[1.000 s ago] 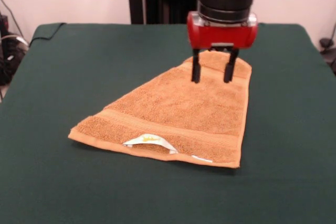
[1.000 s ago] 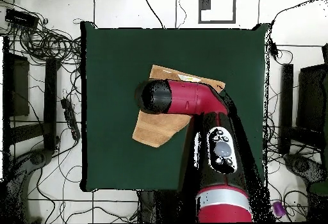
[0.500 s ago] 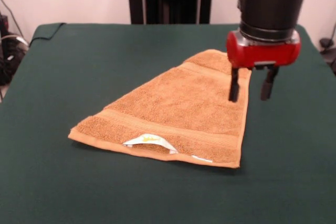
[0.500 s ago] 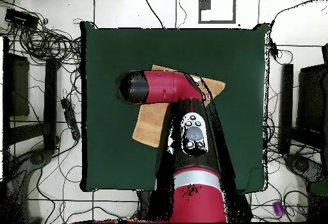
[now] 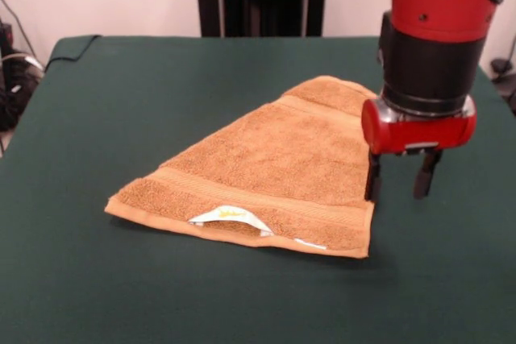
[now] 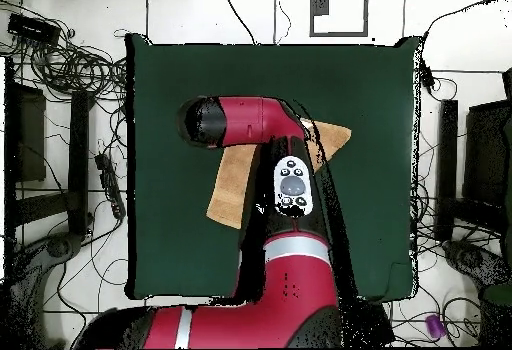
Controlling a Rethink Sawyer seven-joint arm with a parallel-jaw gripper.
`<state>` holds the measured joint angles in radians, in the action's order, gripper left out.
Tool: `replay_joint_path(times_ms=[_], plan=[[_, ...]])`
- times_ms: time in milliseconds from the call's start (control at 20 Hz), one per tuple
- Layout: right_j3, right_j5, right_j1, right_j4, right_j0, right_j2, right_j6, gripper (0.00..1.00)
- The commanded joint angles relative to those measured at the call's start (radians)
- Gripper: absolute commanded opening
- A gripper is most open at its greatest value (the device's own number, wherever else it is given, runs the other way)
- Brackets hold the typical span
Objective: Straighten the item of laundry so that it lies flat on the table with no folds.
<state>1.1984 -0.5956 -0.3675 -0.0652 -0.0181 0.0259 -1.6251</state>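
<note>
Orange-tan terry towel [image 5: 274, 175] lying mid-desk on the dark green cloth-covered desk [image 5: 121, 86], folded over itself into a tapering, roughly triangular shape. Wide hemmed end toward the camera in the front view, with the white label [image 5: 230, 217] peeking from between the layers; narrow end farther back. Red and black hand [image 5: 398, 187] poised just beside the towel's right edge near the front corner, fingers spread apart and gripping nothing, tips low over the cloth; contact with the towel not discernible. Task judged barely begun: fold not yet opened. Left to do: catching the top layer and drawing it outward until the towel lies flat.
</note>
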Motion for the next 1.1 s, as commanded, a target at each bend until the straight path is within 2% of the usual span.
replay_joint_path(times_ms=[50, 300, 600, 1100], plan=[[-0.071, -0.11, 0.075, 0.034, -0.027, 0.138, -0.016, 1.0], [-0.088, -0.186, 0.064, 0.023, -0.08, 0.173, 0.069, 1.0], [-0.082, -0.229, 0.041, 0.0, -0.11, 0.199, 0.099, 1.0], [-0.007, -0.134, 0.039, -0.025, -0.12, 0.207, 0.054, 1.0]])
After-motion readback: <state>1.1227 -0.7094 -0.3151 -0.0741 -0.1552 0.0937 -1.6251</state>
